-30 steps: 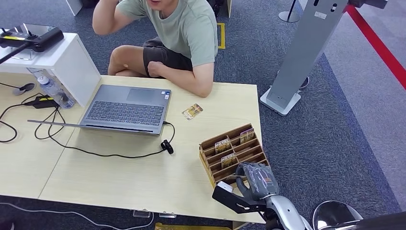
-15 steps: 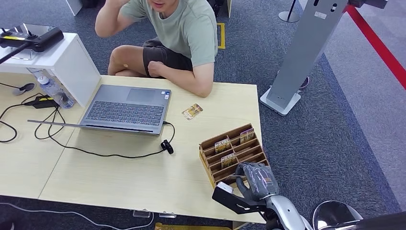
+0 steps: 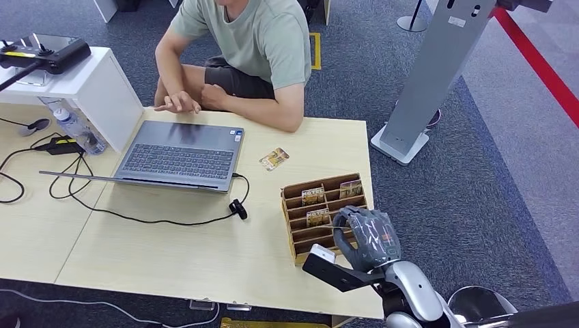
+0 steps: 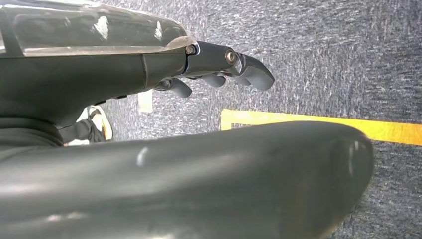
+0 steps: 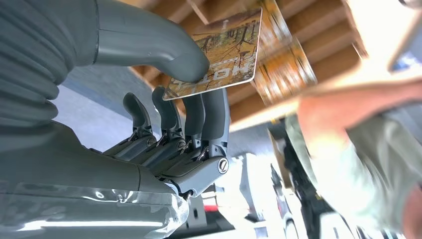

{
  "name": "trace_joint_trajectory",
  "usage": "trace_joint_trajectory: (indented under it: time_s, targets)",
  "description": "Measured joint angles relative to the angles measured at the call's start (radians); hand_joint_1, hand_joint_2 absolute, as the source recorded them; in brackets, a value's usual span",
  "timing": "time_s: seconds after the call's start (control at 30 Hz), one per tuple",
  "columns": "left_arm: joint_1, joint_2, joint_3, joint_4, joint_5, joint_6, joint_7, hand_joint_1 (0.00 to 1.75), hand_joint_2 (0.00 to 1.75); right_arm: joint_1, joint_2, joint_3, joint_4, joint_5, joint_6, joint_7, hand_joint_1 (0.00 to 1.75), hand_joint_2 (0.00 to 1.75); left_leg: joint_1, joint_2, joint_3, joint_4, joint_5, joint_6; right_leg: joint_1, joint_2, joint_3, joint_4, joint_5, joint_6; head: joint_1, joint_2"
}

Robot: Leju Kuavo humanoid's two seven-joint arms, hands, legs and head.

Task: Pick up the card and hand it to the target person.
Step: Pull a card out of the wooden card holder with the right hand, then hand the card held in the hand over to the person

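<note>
Starting at the left side of the head view, a white box-shaped stand (image 3: 102, 89) sits on the light wooden table (image 3: 171, 253), with a black device (image 3: 44, 53) on top and a clear plastic bottle (image 3: 78, 130) lying beside it. Black cables (image 3: 136, 217) curl over the smooth table top. A grey laptop (image 3: 181, 156) lies open flat, and the person (image 3: 263, 48) in a pale green T-shirt sits behind it, one hand (image 3: 177, 102) near the laptop's far edge. A single card (image 3: 274, 158) lies loose on the table, between the laptop and the wooden card rack (image 3: 300, 242). The rack is brown, with stepped slots, and several printed cards stand in it.

The right hand (image 3: 369, 239) is at the rack's right side, its dark ribbed fingers curled over the near rows. In the right wrist view this hand (image 5: 164, 99) pinches the held card (image 5: 221, 52) between the thick grey thumb and the darker fingers (image 5: 209, 119); the card is thin, rectangular, glossy, with an autumn-coloured print and white letters. It is close in front of the rack, and it cannot be told whether it still touches a slot.

The left hand (image 4: 224, 67) hangs over the grey speckled carpet (image 4: 323, 59) with a yellow stripe (image 4: 318, 127); its fingers are gently bent, apart, holding nothing.

Farther right in the head view stands a grey metal post (image 3: 437, 75) on a flat base.
</note>
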Motion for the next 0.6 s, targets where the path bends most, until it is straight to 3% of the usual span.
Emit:
trace_joint_trajectory:
  time_s: [0.37, 0.6]
  targets:
    - [-0.001, 0.000, -0.020, 0.000, -0.019, -0.009, 0.004, 0.00, 0.00, -0.125, 0.037, 0.001, -0.015, -0.052, -0.012, -0.044, 1.36, 1.75, 0.000, 0.000, 0.000, 0.000, 0.000, 0.000, 0.000, 0.000, 0.000, 0.000, 0.000, 0.000, 0.000, 0.000]
    - [-0.008, 0.000, -0.041, 0.000, -0.047, -0.015, 0.003, 0.00, 0.00, -0.223, 0.080, 0.010, 0.074, -0.085, -0.064, -0.088, 1.36, 1.75, 0.000, 0.000, -0.001, 0.000, 0.001, 0.000, 0.000, 0.000, 0.000, 0.001, 0.000, 0.000, 0.000, 0.000]
